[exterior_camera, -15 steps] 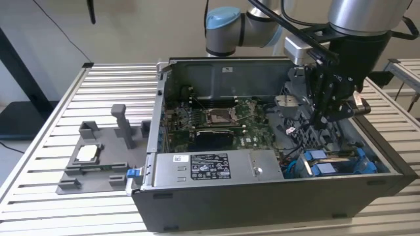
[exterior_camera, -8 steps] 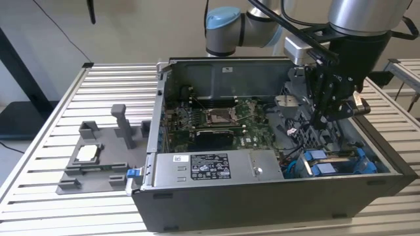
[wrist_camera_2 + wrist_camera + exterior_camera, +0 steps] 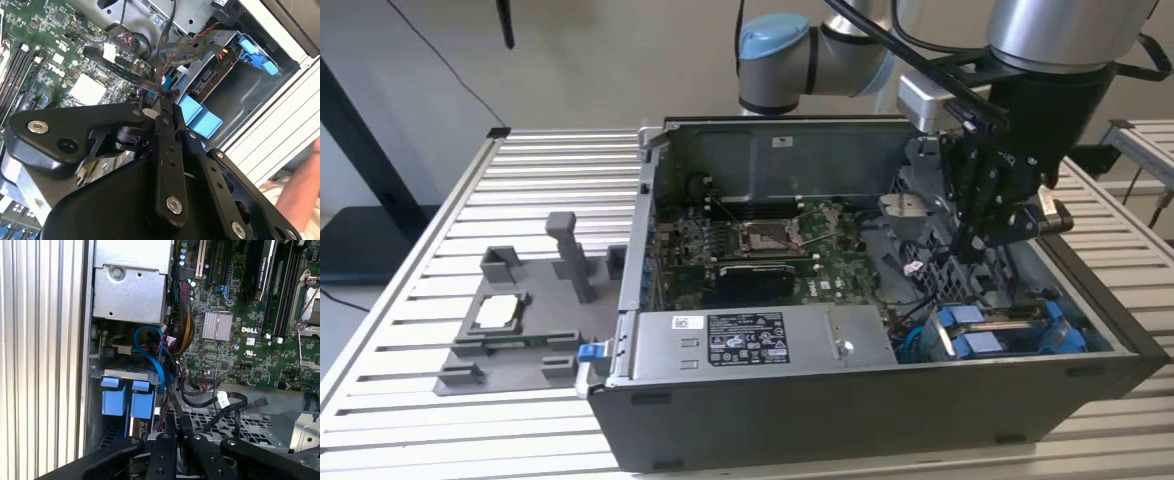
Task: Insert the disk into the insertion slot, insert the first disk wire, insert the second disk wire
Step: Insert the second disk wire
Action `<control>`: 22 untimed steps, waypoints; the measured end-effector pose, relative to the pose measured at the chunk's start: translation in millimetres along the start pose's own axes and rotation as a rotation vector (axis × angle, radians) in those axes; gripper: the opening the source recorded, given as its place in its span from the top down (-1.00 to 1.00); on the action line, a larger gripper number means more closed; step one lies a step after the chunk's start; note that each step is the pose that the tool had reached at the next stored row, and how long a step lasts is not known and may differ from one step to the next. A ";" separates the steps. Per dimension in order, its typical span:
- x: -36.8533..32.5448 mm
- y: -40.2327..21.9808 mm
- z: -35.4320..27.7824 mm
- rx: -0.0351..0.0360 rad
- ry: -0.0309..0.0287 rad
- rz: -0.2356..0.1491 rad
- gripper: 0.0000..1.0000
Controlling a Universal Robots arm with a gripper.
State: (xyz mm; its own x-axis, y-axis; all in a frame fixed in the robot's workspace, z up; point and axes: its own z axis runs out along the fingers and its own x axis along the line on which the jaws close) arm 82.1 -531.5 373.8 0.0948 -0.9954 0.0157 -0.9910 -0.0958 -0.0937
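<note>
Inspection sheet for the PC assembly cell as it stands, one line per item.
Surface: slatted metal table carrying the open computer case.
Job's things: disk seated in the insertion slot, blue tabs showing.
Clutter: grey fixture on the table beside the case.
Grippers: gripper inside the case, shut on a black wire.
Cables: blue cable looped beside the power supply.
Surroundings: a person's hand near the table.

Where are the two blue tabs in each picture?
Exterior view: the blue tabs sit in the near corner of the case, at the exterior view's right.
Second wrist view: the blue tabs stand beside the grey cage.
First wrist view: the blue tabs sit beside a looping blue cable.
Shared landmark: the green motherboard.
</note>
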 end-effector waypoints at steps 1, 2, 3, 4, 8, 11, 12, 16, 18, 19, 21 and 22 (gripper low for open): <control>0.0 0.0 0.0 0.0000 0.0007 0.000 0.69; -0.1 0.0 0.1 -0.0002 0.0020 0.000 0.69; -0.2 0.0 -0.1 -0.0005 0.0050 0.000 0.69; -0.6 0.0 -0.1 -0.0009 0.0099 -0.001 0.66; -6.9 -0.6 0.4 -0.0059 0.0653 -0.006 0.54; -14.4 -1.2 1.4 -0.0074 0.1022 -0.010 0.54; -16.1 -1.4 1.7 -0.0057 0.1036 -0.010 0.54; -17.0 -1.3 2.8 0.0023 0.1041 -0.009 0.54; -17.1 -1.3 3.2 0.0041 0.1041 -0.009 0.54; -17.1 -1.2 3.3 0.0044 0.1041 -0.009 0.54; -17.1 -1.2 3.4 0.0050 0.1042 -0.009 0.69; -17.1 -1.1 3.5 0.0051 0.1042 -0.009 0.69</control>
State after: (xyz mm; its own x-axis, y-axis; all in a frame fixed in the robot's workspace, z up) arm 82.0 -514.4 370.1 0.0926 -0.9885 0.1200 -0.9897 -0.1046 -0.0982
